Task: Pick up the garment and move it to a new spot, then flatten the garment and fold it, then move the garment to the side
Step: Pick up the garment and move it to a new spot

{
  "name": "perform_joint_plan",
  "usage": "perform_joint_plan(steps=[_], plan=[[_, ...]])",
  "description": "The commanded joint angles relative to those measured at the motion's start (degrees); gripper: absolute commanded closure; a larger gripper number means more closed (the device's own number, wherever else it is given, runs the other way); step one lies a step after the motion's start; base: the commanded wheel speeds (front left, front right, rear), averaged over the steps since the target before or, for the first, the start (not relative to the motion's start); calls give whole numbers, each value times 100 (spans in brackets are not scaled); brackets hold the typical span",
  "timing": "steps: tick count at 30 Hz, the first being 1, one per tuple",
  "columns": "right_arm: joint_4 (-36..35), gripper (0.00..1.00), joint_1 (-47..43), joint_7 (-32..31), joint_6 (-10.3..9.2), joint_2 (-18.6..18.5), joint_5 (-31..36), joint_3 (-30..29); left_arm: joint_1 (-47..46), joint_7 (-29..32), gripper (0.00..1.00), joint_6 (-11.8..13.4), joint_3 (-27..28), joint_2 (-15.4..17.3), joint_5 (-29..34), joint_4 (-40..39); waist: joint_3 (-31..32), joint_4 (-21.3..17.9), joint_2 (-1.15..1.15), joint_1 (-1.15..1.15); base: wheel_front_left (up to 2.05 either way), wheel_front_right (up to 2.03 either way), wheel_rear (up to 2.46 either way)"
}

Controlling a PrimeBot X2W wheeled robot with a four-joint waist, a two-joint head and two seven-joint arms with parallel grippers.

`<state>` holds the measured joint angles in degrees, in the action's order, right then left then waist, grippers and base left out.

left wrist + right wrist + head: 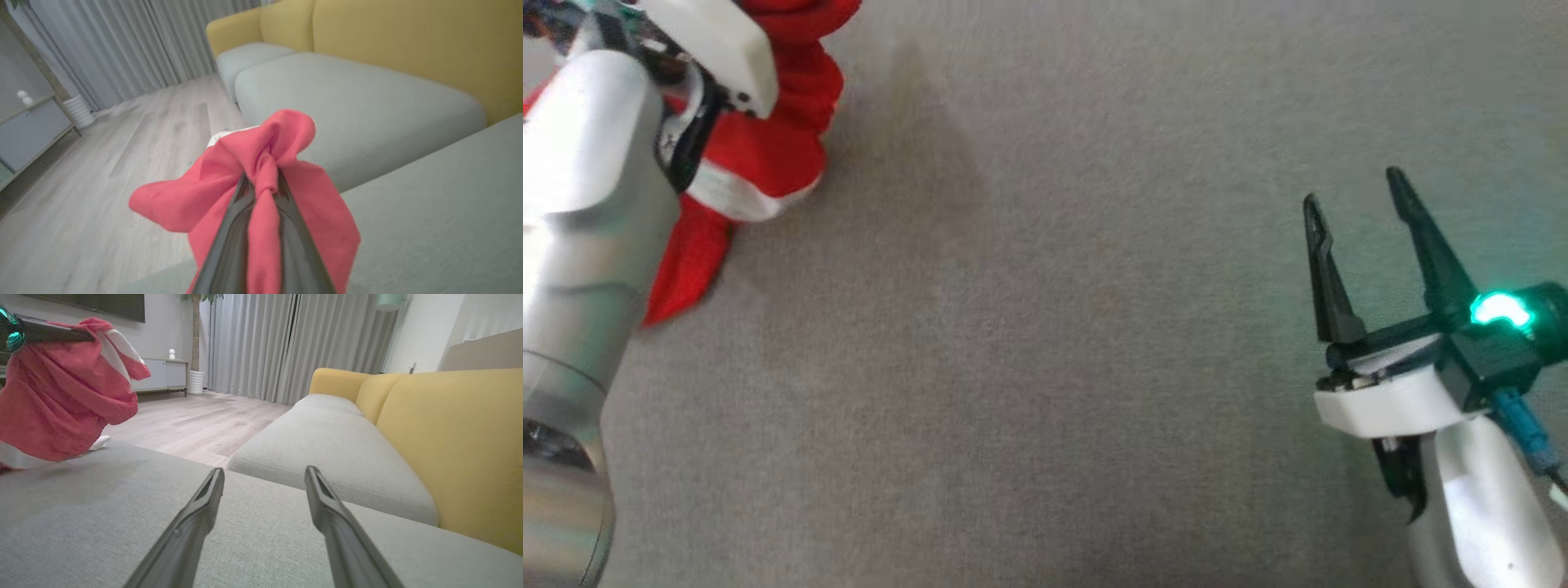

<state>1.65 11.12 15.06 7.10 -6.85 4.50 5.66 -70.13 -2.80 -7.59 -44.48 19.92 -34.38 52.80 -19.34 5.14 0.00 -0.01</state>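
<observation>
Two dark fingers (1327,278) of the right gripper (1353,188) are standing spread apart and gripping nothing. They are hovering low over the grey cushion (1045,367) at the near right and pointing across it. A broad bare stretch of that cushion is lying between them and the work.

Farther out and to the left, well apart from the right fingers, the left gripper (261,179) is pinching a gathered fold of the red garment (776,139). Its two fingers are clenched on the cloth, which is bulging out past the tips. The garment is hanging from that pinch as a bunch with white trim showing. Its long axis is running downward from the fingers, and one red tail is trailing back toward the near left. In the right wrist view its lowest folds are reaching cushion level, though whether they are touching cannot be told.

By my reading, the carry to a new spot is under way and flattening is not yet begun. The left arm is the one in charge. The open cushion lying rightward of the bundle is the likely place to lay it, where the free right fingers could reach a hem.

Beyond the cushion, a pale wooden floor (196,424) and a yellow sofa back (449,428) are leading off toward grey curtains (265,343).
</observation>
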Motion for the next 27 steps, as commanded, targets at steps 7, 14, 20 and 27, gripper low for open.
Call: perform_joint_plan(steps=[7,14,20,27], plan=[[-59,0,-300,-6,39,268,-109,247,-432,-194,100,10,-513,165,-447,-1225,1140,-701,0,1,0,0,0],[-29,0,-480,-6,39,373,-182,366,-617,-81,100,10,-975,-24,-1030,-1983,1414,-1233,0,1,0,0,0],[-93,0,-446,-6,39,393,-313,377,-328,-167,100,10,-1634,-335,-1120,-2129,1162,-1627,0,1,0,0,0],[-156,0,-261,-6,39,396,-489,472,835,-771,100,229,-2155,-726,-924,-1558,639,-1854,0,1,0,0,0]])
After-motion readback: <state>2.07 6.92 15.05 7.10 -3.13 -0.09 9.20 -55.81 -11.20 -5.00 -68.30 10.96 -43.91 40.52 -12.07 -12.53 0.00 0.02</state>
